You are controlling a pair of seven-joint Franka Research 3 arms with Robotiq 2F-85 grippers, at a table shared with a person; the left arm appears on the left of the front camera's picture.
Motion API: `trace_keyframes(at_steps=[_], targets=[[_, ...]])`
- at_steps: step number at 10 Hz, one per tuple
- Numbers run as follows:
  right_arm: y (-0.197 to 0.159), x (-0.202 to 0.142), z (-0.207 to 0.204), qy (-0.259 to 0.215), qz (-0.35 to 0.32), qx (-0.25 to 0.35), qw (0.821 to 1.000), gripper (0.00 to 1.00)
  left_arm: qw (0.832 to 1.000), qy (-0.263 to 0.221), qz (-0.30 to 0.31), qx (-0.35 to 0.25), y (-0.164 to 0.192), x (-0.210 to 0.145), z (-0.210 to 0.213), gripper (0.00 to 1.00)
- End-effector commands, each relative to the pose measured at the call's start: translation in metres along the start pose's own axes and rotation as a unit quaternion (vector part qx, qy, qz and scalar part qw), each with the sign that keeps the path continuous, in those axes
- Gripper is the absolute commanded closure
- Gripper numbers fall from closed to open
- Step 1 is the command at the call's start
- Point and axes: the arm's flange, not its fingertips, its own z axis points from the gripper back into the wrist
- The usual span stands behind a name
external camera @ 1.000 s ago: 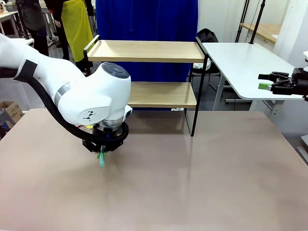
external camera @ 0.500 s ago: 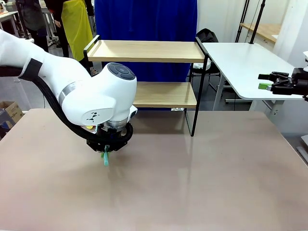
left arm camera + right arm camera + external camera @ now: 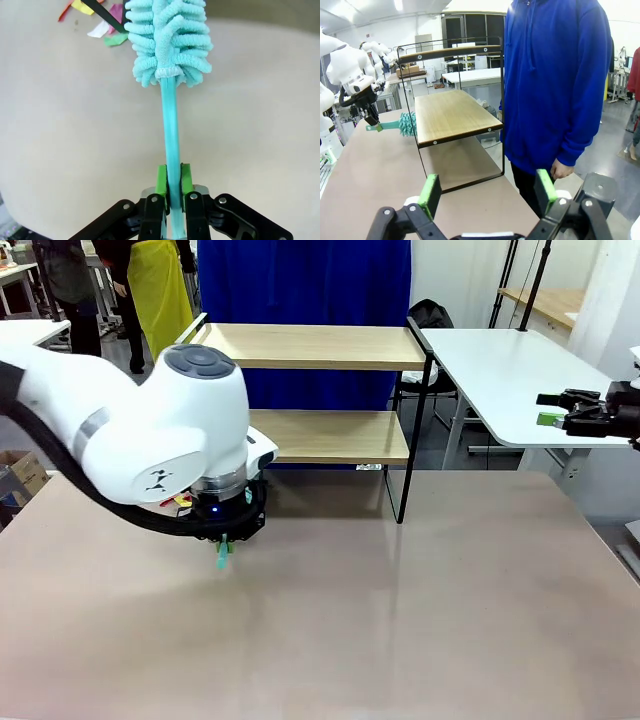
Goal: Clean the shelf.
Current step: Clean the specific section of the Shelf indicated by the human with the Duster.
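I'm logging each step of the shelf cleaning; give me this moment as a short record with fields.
left tool: shut on the handle of the duster
duster: teal, fluffy head close to a leg of the shelf, above the table
right tool: open, holding nothing, off to the side
shelf: visible parts of both boards bare
paper scraps: coloured, on the table near that leg
person: blue hoodie, standing at the shelf's far side

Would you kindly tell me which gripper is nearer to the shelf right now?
Left. The left gripper, holding a duster, hangs just in front of the shelf at its left end; the right gripper is open, well off to its right.
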Motion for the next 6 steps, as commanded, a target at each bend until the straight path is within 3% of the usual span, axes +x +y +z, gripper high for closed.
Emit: trace_keyframes(at_steps=[1,4,6], targets=[[0.001,0.003,-0.001,0.005,-0.003,-0.001,1.000,0.00,0.998,0.004,-0.050,-0.026,0.029,-0.010,0.020,0.87],[0.001,0.003,-0.001,0.005,-0.003,-0.001,1.000,0.00,0.983,0.034,-0.161,-0.087,0.061,-0.019,0.044,0.87],[0.001,0.003,-0.001,0.005,-0.003,-0.001,1.000,0.00,0.956,0.046,-0.254,-0.139,0.089,-0.026,0.054,0.87]])
